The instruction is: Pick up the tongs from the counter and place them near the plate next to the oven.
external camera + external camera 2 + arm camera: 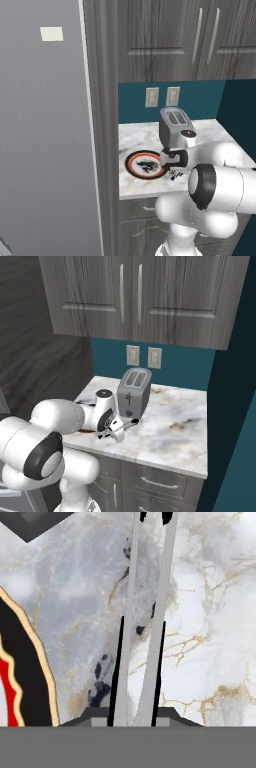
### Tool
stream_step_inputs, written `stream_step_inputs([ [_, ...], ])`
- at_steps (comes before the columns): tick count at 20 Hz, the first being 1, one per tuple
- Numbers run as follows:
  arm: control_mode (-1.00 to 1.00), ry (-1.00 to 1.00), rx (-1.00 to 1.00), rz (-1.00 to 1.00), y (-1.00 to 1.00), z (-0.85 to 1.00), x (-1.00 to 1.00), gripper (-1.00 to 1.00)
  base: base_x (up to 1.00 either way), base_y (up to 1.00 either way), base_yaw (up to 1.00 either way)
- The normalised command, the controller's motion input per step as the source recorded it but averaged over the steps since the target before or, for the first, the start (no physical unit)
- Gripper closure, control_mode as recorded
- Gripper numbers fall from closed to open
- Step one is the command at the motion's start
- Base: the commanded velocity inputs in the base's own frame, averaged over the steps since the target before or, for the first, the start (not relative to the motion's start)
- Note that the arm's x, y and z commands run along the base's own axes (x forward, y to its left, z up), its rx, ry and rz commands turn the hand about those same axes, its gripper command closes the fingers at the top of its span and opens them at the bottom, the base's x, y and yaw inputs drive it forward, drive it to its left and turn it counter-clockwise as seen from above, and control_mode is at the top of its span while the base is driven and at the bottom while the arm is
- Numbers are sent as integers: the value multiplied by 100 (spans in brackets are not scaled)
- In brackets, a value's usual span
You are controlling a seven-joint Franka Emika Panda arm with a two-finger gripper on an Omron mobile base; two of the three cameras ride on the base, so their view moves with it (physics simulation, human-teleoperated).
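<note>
My end effector (134, 714) pinches the tongs (147, 617) at their joined end; their long axis runs straight away from my hand, black tips outermost, above the desk (210, 637), just beside the plate (20, 677).

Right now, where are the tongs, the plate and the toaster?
tongs (150, 662), hand view, on the right silver arm.
plate (134, 163), left base view, on its red-orange ring.
toaster (134, 392), right base view, on its grey front face.
</note>
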Motion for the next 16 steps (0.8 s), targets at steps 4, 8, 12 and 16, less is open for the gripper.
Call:
stream_step_inputs([
  [4, -100, 0, 0, 1, 18, -21, 1, 100, 0, 0, 0],
  [8, -100, 0, 3, 2, 1, -21, 0, -100, 0, 0, 0],
  [12, -100, -5, 16, 1, -3, 0, -2, -100, 0, 0, 0],
  [16, -100, -17, 25, 0, -14, 14, -35, -100, 0, 0, 0],
])
